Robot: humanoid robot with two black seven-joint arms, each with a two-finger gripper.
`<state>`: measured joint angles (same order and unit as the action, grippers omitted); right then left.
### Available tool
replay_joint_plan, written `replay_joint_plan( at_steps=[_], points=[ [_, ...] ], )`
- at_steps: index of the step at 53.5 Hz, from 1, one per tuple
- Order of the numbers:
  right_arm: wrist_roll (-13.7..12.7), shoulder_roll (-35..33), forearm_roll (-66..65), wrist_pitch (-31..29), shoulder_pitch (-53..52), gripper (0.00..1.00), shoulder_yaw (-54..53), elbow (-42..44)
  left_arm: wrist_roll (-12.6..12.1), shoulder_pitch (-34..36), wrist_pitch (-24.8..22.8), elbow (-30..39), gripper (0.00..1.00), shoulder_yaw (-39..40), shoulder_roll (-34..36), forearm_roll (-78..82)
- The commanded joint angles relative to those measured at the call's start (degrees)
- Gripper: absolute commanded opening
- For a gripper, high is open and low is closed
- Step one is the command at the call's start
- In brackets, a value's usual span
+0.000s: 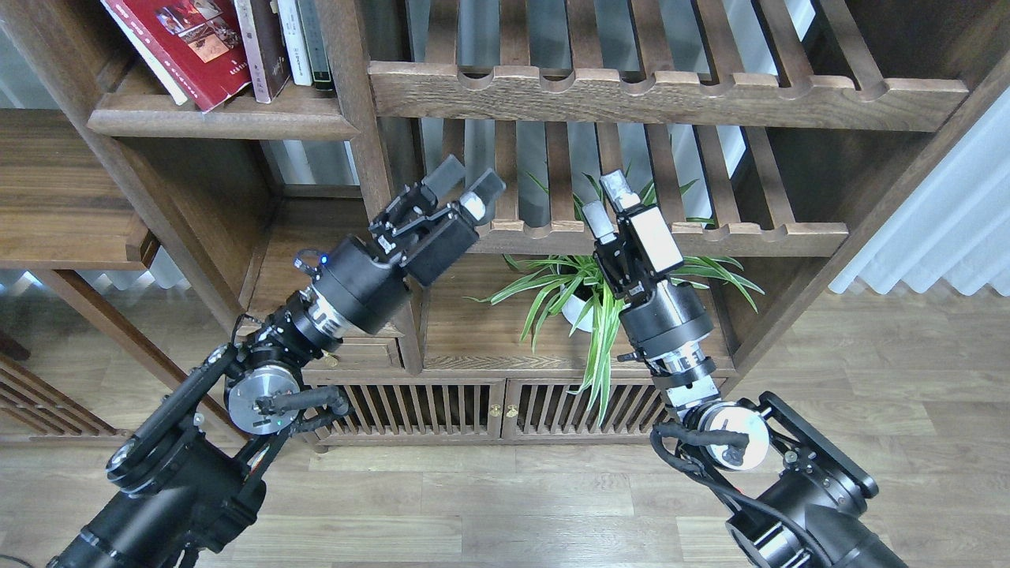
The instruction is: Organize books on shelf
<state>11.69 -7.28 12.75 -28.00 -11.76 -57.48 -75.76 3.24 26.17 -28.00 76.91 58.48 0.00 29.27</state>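
Hanging empty with fingers apart, the left gripper (467, 185) and right gripper (609, 203) hold nothing. The books (207, 47) lean together on the shelf (221, 120), well above both, apparently shelved already.

Red book (183, 47) aslant on the shelf (229, 122); both arms' fingers apart, empty.

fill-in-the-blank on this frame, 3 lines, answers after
1. The red book leans on the ___ shelf.
2. Both grippers, left and right, hold ___.
3. The potted plant stands behind the ___ arm.

Missing words: top; nothing; right
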Motion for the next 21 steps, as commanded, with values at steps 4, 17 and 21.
replay_joint_plan(
  at_steps=[4, 17, 21],
  points=[
    [0.00, 0.16, 0.00, 0.00, 0.25, 0.92, -0.09, 0.09, -0.17, 0.28, 0.00, 0.00, 0.99, 0.14, 0.00, 0.00],
    [0.08, 1.83, 0.00, 0.00, 0.86, 0.78, -0.09, 0.09, -0.17, 0.28, 0.00, -0.26, 0.99, 0.23, 0.00, -0.09],
    [0.08, 2.44, -0.01, 0.00, 1.65, 0.75, -0.09, 0.09, -0.17, 0.19, 0.00, -0.26, 0.99, 0.14, 0.00, -0.09]
  ],
)
